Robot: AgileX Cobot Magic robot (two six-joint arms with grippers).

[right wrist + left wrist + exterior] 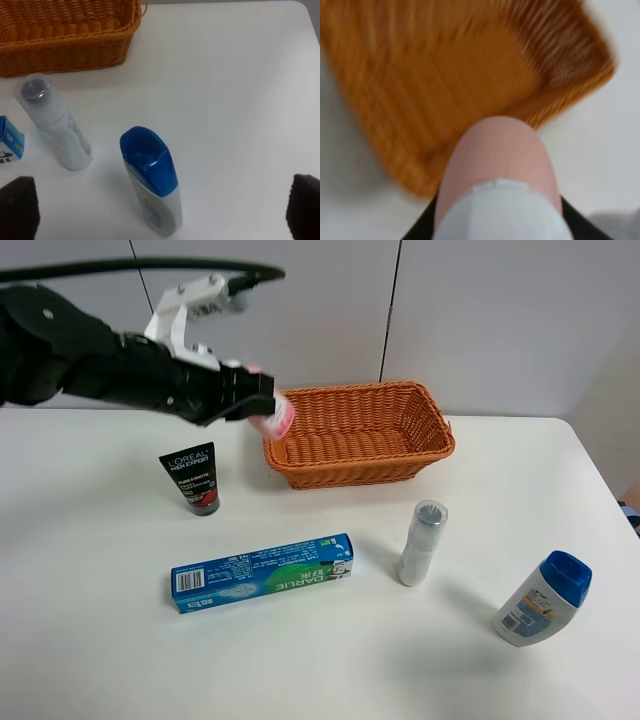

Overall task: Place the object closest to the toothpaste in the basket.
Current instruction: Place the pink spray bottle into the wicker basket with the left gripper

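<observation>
The blue toothpaste box [262,572] lies flat at the middle front of the table. My left gripper [258,403] is shut on a pink-and-white tube [278,417] and holds it tilted above the left end of the orange wicker basket [350,472]. In the blurred left wrist view the pink tube [497,150] hangs over the basket [445,75]. My right gripper [161,207] is open and empty, its fingertips [17,205] wide apart above a blue-capped white bottle [150,175]. It does not show in the exterior high view.
A black L'Oreal tube [192,478] stands left of the basket. A white bottle with a clear cap [423,541] stands right of the toothpaste. The blue-capped bottle [545,598] sits at the front right, near the table's edge.
</observation>
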